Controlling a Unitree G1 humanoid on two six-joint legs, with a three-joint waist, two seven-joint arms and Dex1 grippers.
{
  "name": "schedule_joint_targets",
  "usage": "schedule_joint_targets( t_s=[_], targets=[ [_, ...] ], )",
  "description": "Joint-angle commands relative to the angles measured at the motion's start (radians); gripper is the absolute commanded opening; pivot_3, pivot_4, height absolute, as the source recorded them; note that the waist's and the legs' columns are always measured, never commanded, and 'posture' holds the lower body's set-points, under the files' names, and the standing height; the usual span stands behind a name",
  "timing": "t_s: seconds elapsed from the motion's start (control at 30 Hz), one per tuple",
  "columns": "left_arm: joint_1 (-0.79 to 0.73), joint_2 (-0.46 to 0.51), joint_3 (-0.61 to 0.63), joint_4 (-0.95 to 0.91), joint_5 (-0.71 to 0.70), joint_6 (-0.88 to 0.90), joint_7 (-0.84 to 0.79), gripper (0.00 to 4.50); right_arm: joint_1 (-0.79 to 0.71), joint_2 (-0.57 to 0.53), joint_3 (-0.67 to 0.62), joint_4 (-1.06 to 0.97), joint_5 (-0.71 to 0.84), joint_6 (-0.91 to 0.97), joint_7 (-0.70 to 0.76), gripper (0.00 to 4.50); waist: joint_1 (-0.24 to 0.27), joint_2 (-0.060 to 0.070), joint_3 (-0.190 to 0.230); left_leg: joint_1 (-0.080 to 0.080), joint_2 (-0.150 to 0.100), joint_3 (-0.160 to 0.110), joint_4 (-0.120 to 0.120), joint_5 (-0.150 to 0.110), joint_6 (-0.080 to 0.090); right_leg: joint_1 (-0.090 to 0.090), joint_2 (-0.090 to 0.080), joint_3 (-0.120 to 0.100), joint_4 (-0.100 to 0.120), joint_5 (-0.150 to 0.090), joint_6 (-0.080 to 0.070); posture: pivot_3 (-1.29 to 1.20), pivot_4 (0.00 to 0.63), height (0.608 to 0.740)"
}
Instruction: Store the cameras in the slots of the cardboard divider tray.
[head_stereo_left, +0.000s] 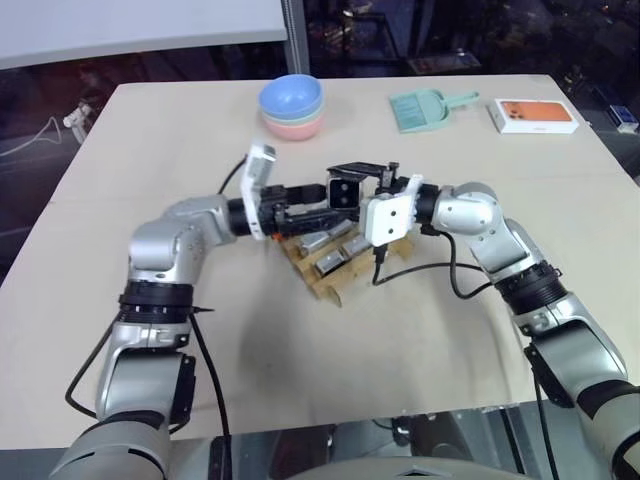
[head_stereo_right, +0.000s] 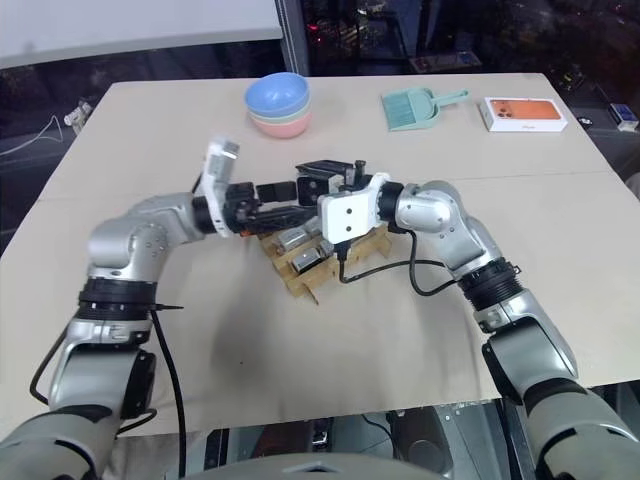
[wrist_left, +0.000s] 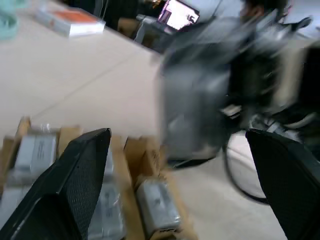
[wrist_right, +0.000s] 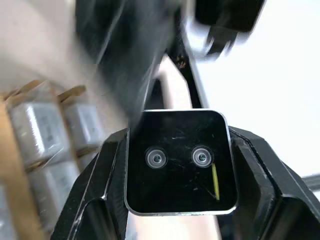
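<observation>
We see the right gripper (wrist_right: 177, 165) clamped on a camera (head_stereo_left: 345, 191), its black two-lens face showing, held level above the cardboard divider tray (head_stereo_left: 330, 285) at the middle of the table (head_stereo_left: 150, 150). The left gripper (head_stereo_left: 305, 203) stands wide and empty beside it. Other cameras (head_stereo_left: 328, 259) fill tray slots.

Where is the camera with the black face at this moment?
The camera is held in the right tool, above the cardboard divider tray near the table's middle, facing the open left tool.
</observation>
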Motion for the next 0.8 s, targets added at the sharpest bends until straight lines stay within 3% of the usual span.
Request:
schedule_joint_targets(
  t_s=[0.03, 0.7, 0.8],
  targets=[
    [-0.001, 0.03, 0.02, -0.045, -0.039, -0.007, -0.071, 4.5, -0.014, -0.009, -0.056, -0.012, 0.052, -0.005, -0.017, 2.05, 0.0, 0.0, 0.0, 0.0, 0.0, 0.0, 0.0, 0.0, 0.0, 0.0, 0.0, 0.0, 0.0, 0.0, 0.0, 0.0, 0.15, 0.74],
    [-0.069, -0.033, 0.019, 0.031, -0.053, 0.05, -0.004, 4.5, -0.009, -0.016, 0.016, -0.066, -0.011, -0.068, 0.008, 2.05, 0.001, 0.0, 0.0, 0.0, 0.0, 0.0, 0.0, 0.0, 0.0, 0.0, 0.0, 0.0, 0.0, 0.0, 0.0, 0.0, 0.15, 0.74],
    [-0.061, -0.026, -0.001, 0.022, -0.043, 0.049, -0.022, 3.67, -0.01, -0.016, 0.019, -0.063, -0.014, -0.073, 0.007, 2.05, 0.001, 0.0, 0.0, 0.0, 0.0, 0.0, 0.0, 0.0, 0.0, 0.0, 0.0, 0.0, 0.0, 0.0, 0.0, 0.0, 0.15, 0.74]
  ],
)
